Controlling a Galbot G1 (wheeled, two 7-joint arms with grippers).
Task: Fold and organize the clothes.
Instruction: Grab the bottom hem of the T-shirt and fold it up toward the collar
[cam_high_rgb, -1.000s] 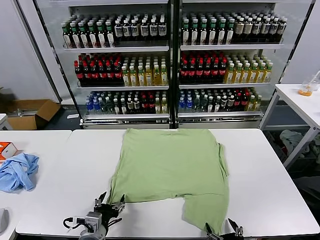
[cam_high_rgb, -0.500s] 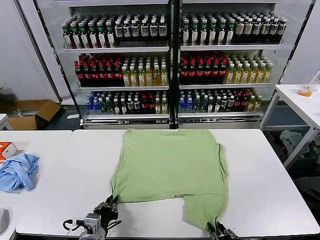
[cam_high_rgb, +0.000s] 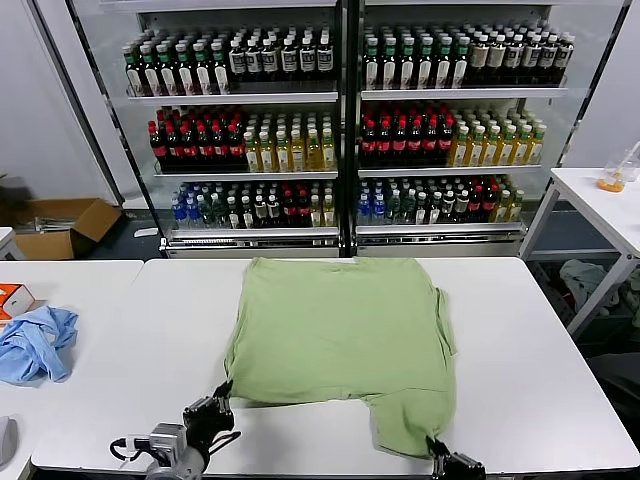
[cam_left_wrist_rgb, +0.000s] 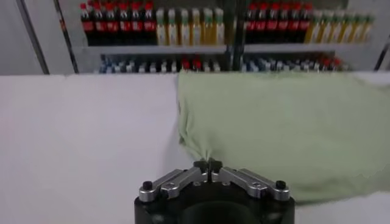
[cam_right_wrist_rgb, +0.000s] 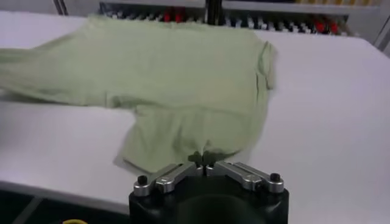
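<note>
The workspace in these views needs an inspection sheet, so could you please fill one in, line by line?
Surface: white table, with a second white table off to the robot's right.
Job's things: one light green shirt spread out, plain side up, its near edge bunched and lifted at both near corners.
Clutter: light blue garment crumpled on the robot's left, an orange box beside it.
Grippers: left gripper shut on the shirt's near left corner; right gripper shut on the near right corner.
Cables: a black cable looped by the left wrist.
Surroundings: drinks fridge full of bottles behind the table; open cardboard box on the floor.
</note>
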